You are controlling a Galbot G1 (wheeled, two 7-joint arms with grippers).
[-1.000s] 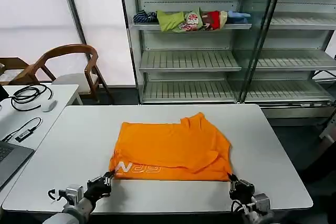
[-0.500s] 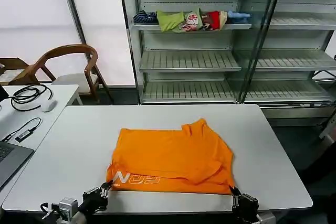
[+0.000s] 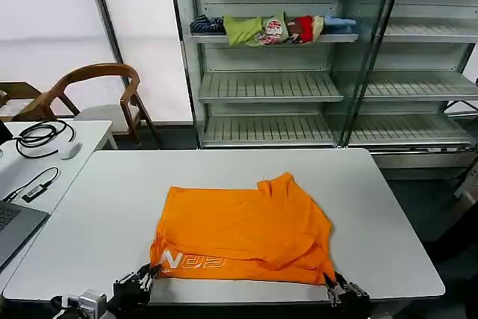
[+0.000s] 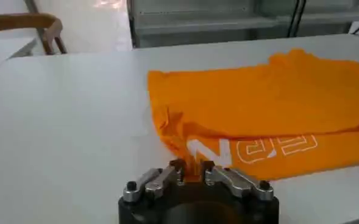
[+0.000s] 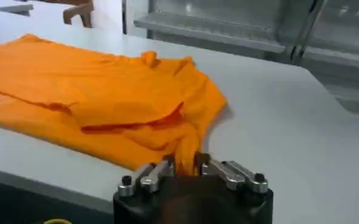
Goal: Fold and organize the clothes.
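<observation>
The orange T-shirt (image 3: 243,229) lies folded on the white table (image 3: 97,207), with white lettering (image 3: 190,261) along its near edge. My left gripper (image 3: 143,278) is at the table's front edge, shut on the shirt's near left corner (image 4: 191,167). At the near right corner, my right gripper (image 3: 334,287) is shut on a bunched fold of orange fabric (image 5: 187,155). In the left wrist view the T-shirt (image 4: 270,103) spreads away from the gripper (image 4: 192,170). The right wrist view has the shirt (image 5: 100,91) stretching away from the gripper (image 5: 187,162).
A second table (image 3: 45,147) on the left carries cables, a mouse and a laptop (image 3: 11,225). A wooden chair (image 3: 101,91) stands behind it. Metal shelves (image 3: 299,87) at the back hold a pile of green, red and blue garments (image 3: 272,29).
Both grippers have drawn back toward the table's front edge, pulling the shirt's near edge with them. The shirt has slid slightly nearer.
</observation>
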